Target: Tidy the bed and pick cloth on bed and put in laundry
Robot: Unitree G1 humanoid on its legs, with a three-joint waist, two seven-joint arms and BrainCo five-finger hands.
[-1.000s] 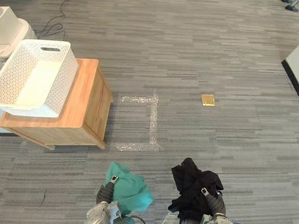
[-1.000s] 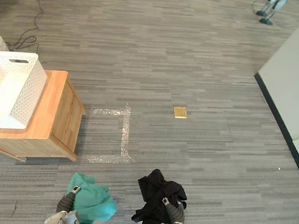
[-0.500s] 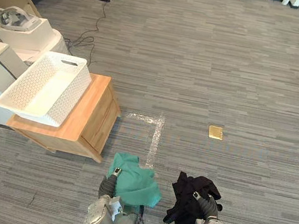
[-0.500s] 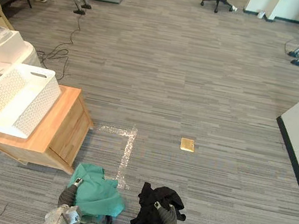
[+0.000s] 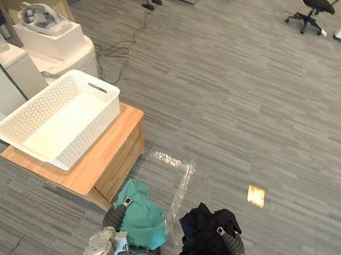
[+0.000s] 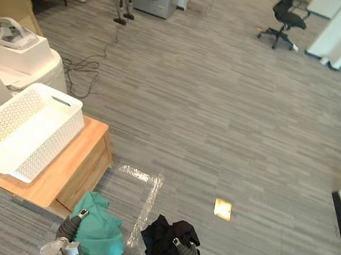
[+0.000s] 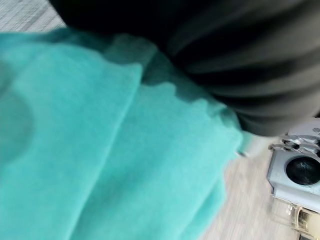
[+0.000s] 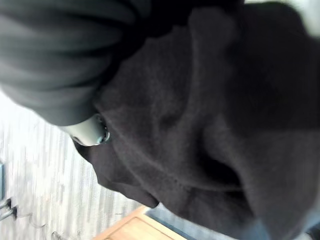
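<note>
Grey carpet (image 5: 240, 100) was occupied by a desk (image 5: 120, 140) bearing a white basket (image 5: 96, 129); left hand (image 5: 114, 216) and right hand (image 5: 234, 242) were gripping teal cloth (image 5: 142, 218) and black cloth (image 5: 201, 231) respectively.

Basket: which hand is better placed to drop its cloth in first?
Left, probably. The left hand, with the teal cloth, is on the side of the basket, which sits on the cabinet to the robot's left. The right hand with the black cloth is farther from it.

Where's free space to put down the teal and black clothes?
The white basket is empty inside. A bare strip of wooden cabinet top runs along its right side. Open floor lies past the taped corner. Crowded: white boxes behind the basket.
</note>
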